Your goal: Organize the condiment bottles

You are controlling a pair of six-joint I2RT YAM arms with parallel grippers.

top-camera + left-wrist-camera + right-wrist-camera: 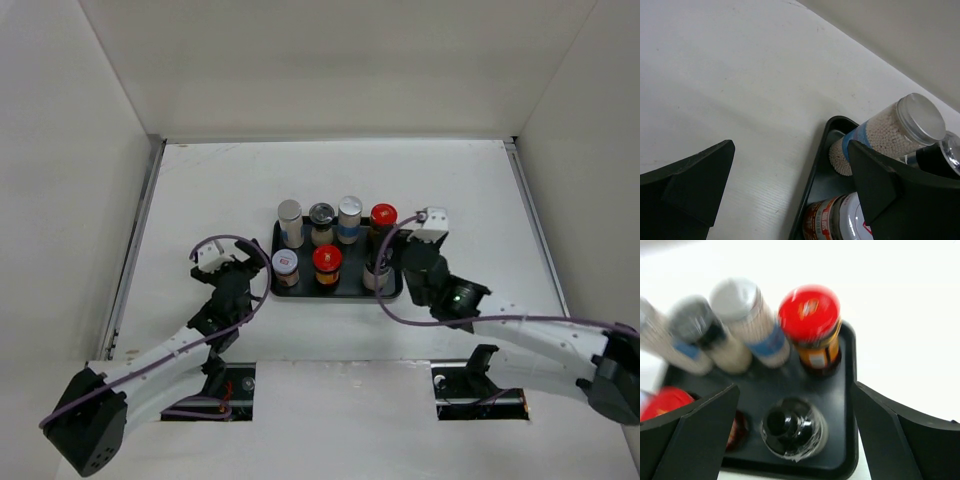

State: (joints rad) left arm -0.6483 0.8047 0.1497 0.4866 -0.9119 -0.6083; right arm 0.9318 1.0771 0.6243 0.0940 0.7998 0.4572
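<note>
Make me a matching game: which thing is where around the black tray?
Things:
A. white-capped jar
B. black-capped clear bottle
C. left pincer
D. right pincer

Places:
1. near-right corner of the tray
2. open, at the tray's left edge
3. near-left corner of the tray
4. open, at the tray's right end

Pairs: A-3, B-1, C-2, D-4

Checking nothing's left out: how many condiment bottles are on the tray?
7, all on the black tray. Back row: silver-capped jar, dark-capped jar, second silver-capped jar, red-capped bottle. Front row: white-capped jar, red-capped jar, black-capped bottle.
</note>
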